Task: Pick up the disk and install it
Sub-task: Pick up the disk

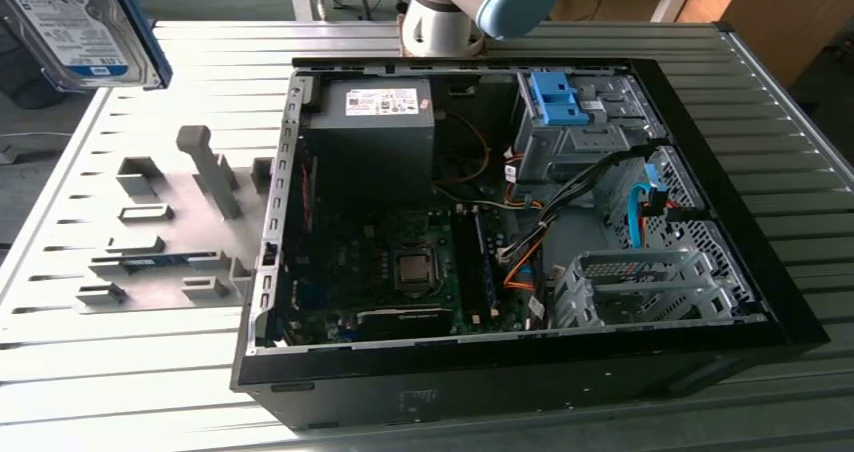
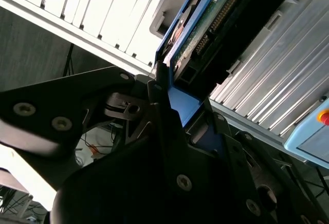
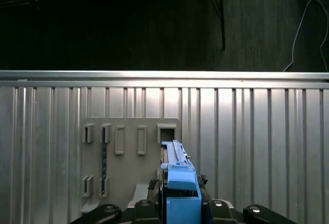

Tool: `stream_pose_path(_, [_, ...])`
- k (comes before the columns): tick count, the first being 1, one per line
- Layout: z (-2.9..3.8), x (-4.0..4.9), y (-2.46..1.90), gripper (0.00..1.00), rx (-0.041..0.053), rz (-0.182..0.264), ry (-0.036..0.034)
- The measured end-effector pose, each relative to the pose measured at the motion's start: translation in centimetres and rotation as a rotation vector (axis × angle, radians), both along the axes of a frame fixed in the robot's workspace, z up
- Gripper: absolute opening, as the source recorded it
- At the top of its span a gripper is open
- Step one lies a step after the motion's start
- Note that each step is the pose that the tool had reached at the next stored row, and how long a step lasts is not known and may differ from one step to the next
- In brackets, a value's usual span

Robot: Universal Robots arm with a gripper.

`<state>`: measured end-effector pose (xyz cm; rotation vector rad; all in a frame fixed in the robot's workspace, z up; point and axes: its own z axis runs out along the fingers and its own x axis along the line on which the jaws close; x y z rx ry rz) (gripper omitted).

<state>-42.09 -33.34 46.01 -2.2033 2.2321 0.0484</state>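
Firmly clamping the disk (image 1: 80, 22) in the closed gripper (image 3: 180, 193), ten o'clock of the computer case (image 1: 534, 392); keep level, clear its rim.

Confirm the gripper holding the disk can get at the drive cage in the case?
Probably yes: the gripper holds the disk off to the side, the computer case lies open, and the drive cage sits uncovered. A blue cable runs close beside it.
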Motion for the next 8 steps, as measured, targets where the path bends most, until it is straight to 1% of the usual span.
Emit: stream_pose_path(8, [1.77, 0.0, 0.0, 0.36, 0.0, 0.0, 0.0])
